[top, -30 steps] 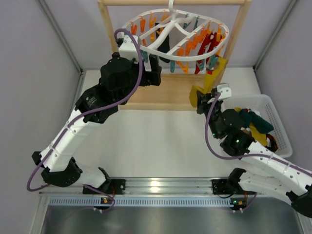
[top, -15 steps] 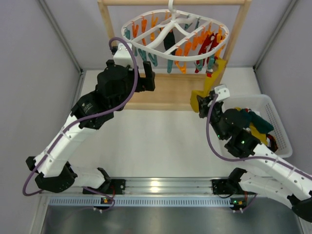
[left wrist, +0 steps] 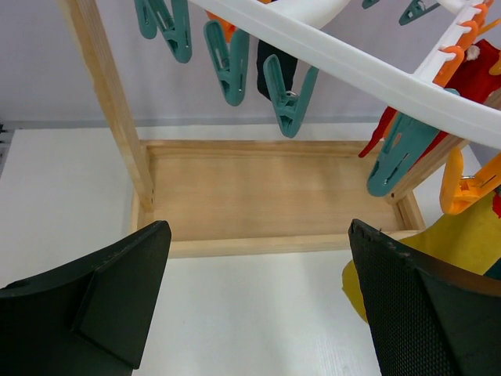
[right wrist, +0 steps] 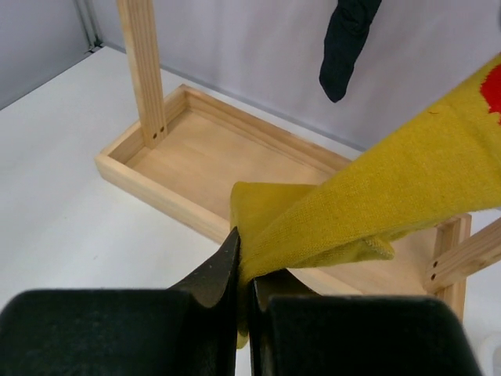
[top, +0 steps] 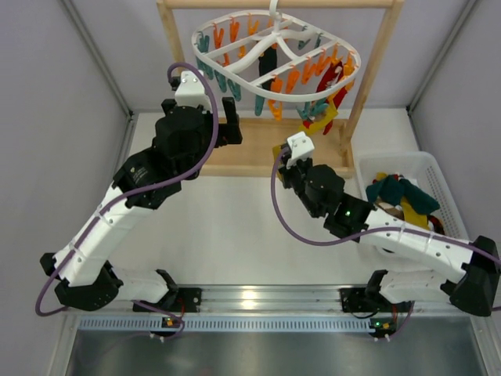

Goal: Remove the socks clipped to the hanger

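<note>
Two arms reach below the hanger [left wrist: 368, 70]: right fingers [right wrist: 229, 262] clamp a yellow sock [right wrist: 391, 180] that stretches up toward it; left fingers [left wrist: 125, 290] stand wide open, empty, under teal clips [left wrist: 286, 94] above the wooden base [left wrist: 266, 184].

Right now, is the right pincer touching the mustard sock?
Touching. The right wrist view shows the right pincer shut on the mustard sock, with the fabric pinched between its closed jaws and stretching up from them.
</note>
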